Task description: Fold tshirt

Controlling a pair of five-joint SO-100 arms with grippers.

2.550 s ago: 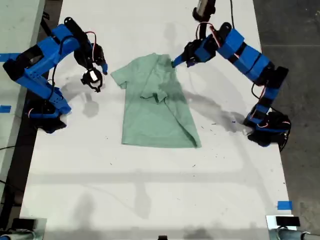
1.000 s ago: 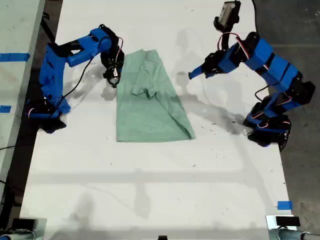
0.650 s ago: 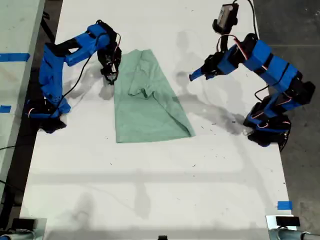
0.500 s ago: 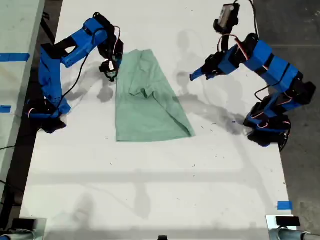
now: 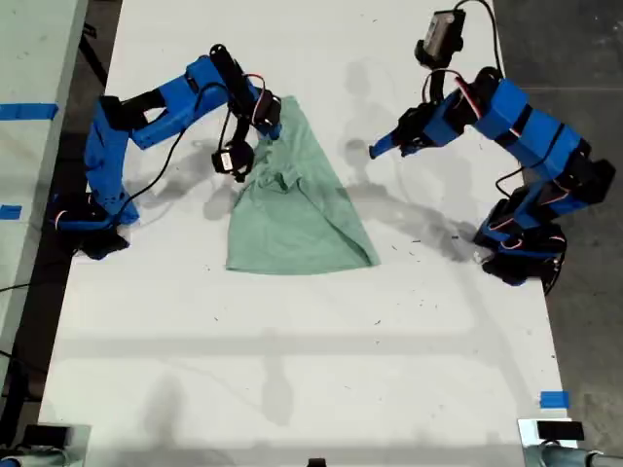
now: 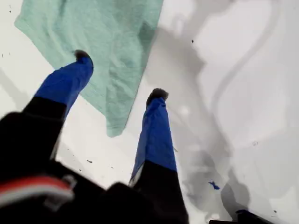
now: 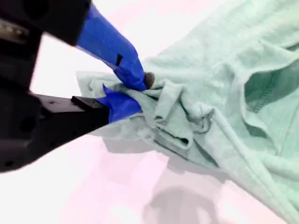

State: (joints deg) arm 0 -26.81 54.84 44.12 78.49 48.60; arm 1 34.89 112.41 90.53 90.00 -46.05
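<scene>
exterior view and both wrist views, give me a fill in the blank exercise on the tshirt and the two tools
1. My second tool is shut on a bunched ____ of the pale mint-green cotton tshirt.
2. My first tool hangs with its jaws ____, gripping nothing.
3. In the exterior view, the arm holding the cloth stands on the view's ____ side.
4. The tshirt lies on a ____ table.

Missing words: fold; open; left; white

We count one tshirt (image 5: 297, 209) on one white table (image 5: 292, 370). Two blue arms, each with one gripper: my first gripper (image 6: 119, 77) and my second gripper (image 7: 133, 93). Three strips of blue tape in the exterior view, first at (image 5: 27, 111).
</scene>
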